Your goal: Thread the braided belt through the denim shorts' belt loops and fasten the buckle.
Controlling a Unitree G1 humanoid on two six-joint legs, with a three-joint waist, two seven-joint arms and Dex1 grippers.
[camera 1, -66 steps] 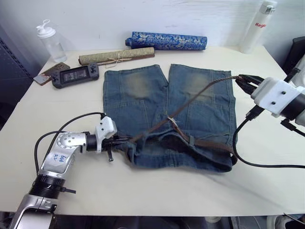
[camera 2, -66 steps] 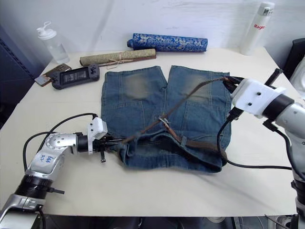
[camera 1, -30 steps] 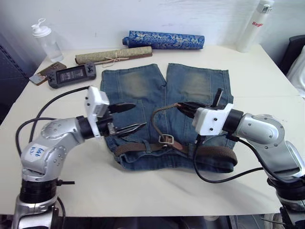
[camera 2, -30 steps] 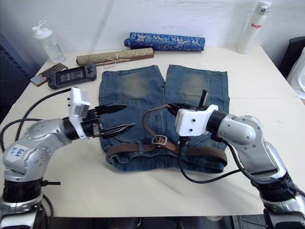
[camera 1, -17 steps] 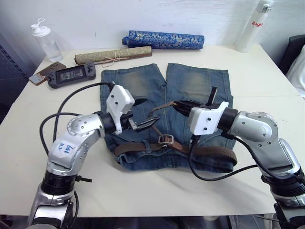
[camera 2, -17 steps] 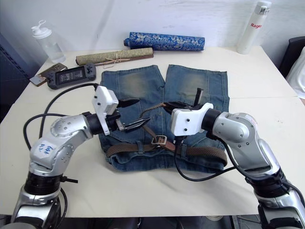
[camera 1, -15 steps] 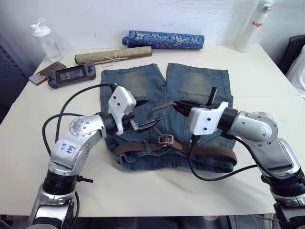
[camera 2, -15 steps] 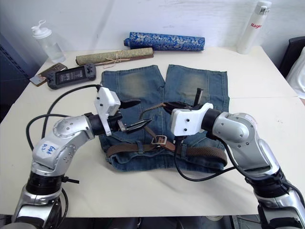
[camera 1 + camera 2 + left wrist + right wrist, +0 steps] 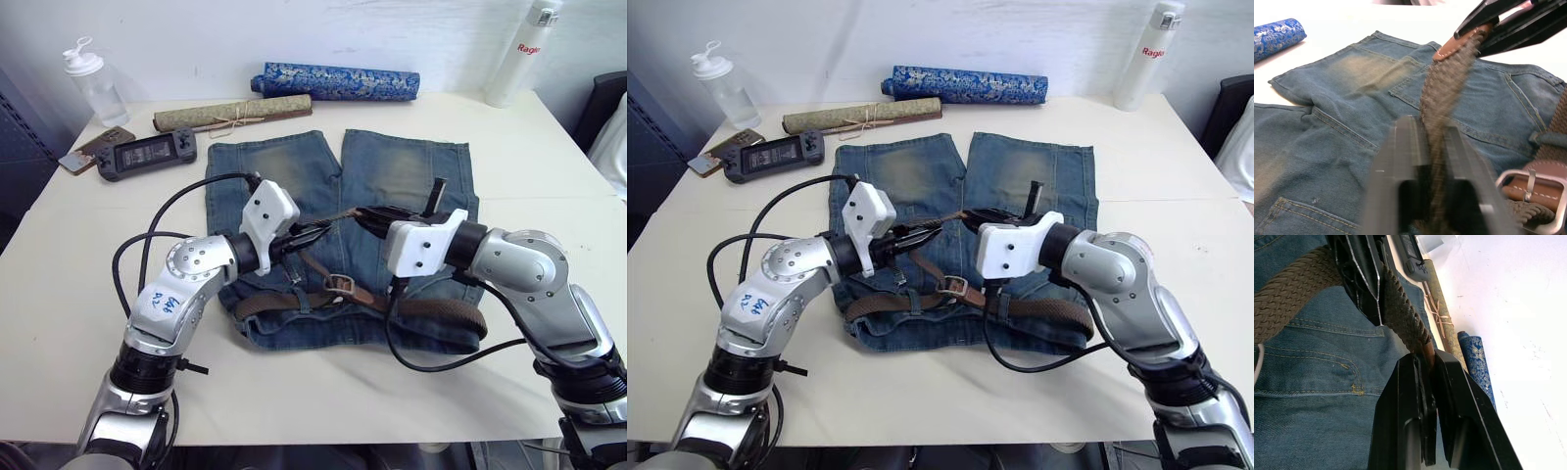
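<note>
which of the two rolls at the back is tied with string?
The tan rolled mat, nearer the denim shorts, with string knotted round its middle. The blue patterned roll behind it has none.

The faded denim shorts (image 9: 338, 235) lay flat on the tabletop (image 9: 549, 147), legs pointing away. The braided belt (image 9: 431, 311) ran along the waistband through belt loops (image 9: 300, 300), its silver buckle (image 9: 340, 285) near the middle, its leather-tipped end (image 9: 1452, 46) raised above the cloth.

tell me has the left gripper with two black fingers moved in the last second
Yes. The left gripper has swung rightward over the faded blue denim shorts, reaching the dark-brown braided belt.
</note>
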